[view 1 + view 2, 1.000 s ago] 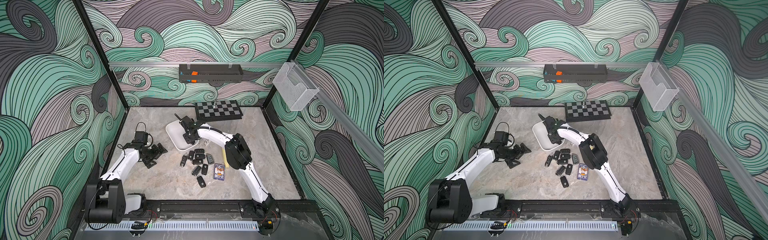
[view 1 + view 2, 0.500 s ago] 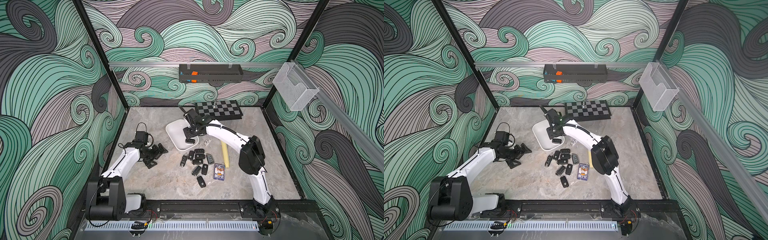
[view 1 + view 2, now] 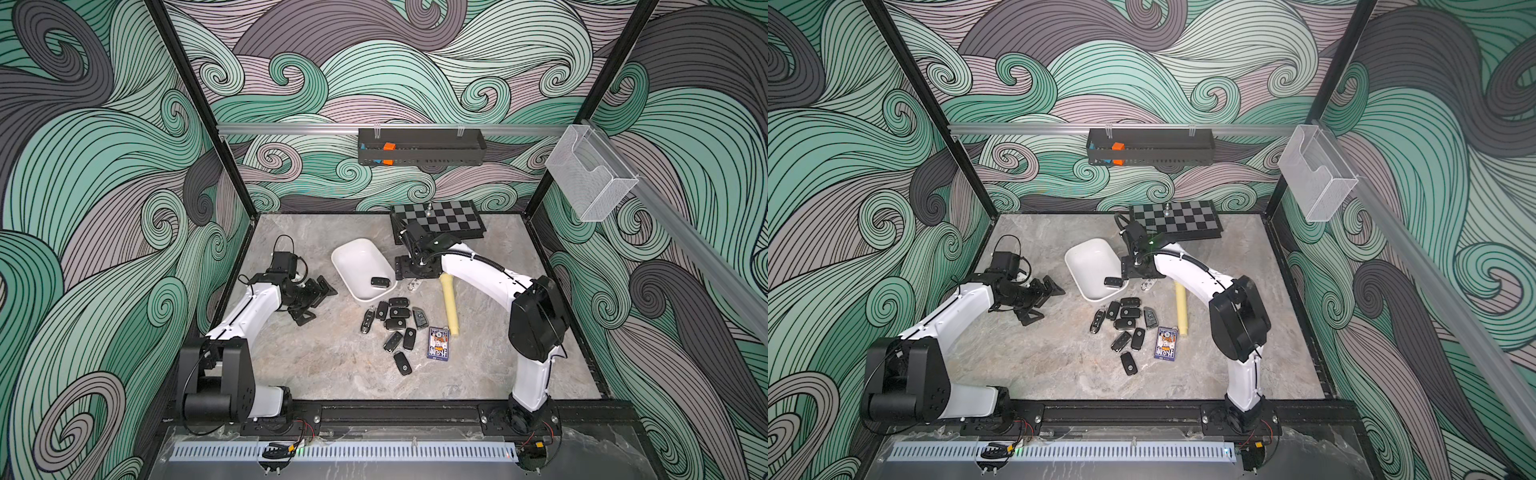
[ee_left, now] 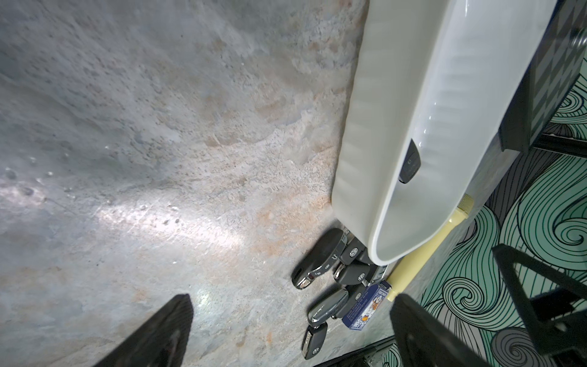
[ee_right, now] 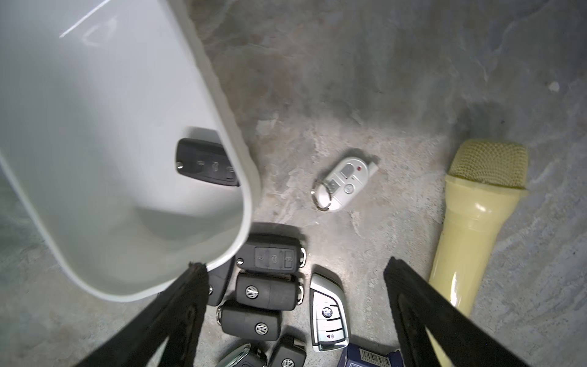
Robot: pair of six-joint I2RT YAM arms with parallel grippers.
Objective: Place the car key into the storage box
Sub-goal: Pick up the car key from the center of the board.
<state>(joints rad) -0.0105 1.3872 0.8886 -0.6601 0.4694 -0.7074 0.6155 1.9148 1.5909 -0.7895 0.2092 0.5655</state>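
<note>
Right wrist view: right gripper (image 5: 293, 265) hangs spread, empty; car key (image 5: 208, 165) (likely light, rigid, slick) lies in the storage box (image 5: 95, 127), best pinched across its long edges.

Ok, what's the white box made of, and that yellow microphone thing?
The storage box looks like glossy white plastic: smooth walls with shiny highlights. The yellow microphone seems pale plastic too, its handle shiny, its head a woven mesh, maybe metal or fabric; I can't tell.
</note>
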